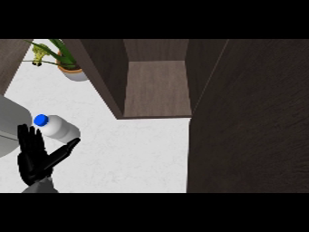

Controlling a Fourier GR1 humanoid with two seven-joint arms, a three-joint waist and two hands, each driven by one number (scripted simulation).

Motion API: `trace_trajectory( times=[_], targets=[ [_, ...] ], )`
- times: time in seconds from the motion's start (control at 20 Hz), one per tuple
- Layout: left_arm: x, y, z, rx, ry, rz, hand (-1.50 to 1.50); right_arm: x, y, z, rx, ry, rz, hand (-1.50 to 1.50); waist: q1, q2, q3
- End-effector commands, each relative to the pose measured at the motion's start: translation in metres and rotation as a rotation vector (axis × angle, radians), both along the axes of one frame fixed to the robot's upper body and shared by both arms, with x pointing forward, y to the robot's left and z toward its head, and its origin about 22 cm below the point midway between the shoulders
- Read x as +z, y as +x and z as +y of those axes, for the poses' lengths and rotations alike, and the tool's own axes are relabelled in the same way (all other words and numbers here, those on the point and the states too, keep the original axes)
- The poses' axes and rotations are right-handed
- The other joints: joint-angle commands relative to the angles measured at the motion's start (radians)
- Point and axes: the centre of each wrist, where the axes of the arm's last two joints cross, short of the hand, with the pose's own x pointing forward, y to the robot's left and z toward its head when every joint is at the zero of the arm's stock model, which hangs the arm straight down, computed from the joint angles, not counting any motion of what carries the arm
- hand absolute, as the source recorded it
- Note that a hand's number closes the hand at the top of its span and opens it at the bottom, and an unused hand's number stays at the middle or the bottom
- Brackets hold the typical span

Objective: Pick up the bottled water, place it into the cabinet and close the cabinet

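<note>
Head view, left hand (35,156) fingers straight beside bottled water (58,127), cabinet (155,86) open

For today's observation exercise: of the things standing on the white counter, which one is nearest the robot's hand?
The bottled water, blue-capped, right beside the left hand; the potted plant stands far back by the cabinet.

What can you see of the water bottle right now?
The bottled water is a pale, whitish bottle with a blue cap, seen from above and tilted, cap toward the view's left. It sits over the white counter, left of the open cabinet. The left hand is right beside it, fingers straight; contact can't be confirmed.
</note>
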Motion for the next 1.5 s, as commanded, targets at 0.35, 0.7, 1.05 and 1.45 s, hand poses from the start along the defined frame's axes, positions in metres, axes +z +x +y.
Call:
trace_trajectory(
  times=[0.35, 0.7, 1.05, 1.45],
  targets=[
    [-0.032, 0.006, -0.007, -0.047, -0.113, -0.111, -1.50, 0.025, -0.002, -0.005, 0.006, 0.000, -0.082, -1.50, 0.000, 0.004, -0.001],
    [-0.016, 0.030, 0.015, -0.078, -0.166, -0.211, -1.50, 0.039, -0.005, 0.002, 0.017, -0.007, -0.075, -1.50, -0.002, 0.004, -0.001],
    [-0.025, 0.025, 0.004, -0.070, -0.192, -0.253, 1.50, 0.023, -0.008, -0.008, 0.010, -0.024, -0.078, -1.50, 0.006, -0.001, 0.001],
    [-0.021, 0.044, -0.026, -0.299, -0.146, -0.268, 1.50, 0.021, -0.005, -0.001, 0.004, 0.006, -0.083, -1.50, 0.005, -0.002, 0.001]
  ],
)
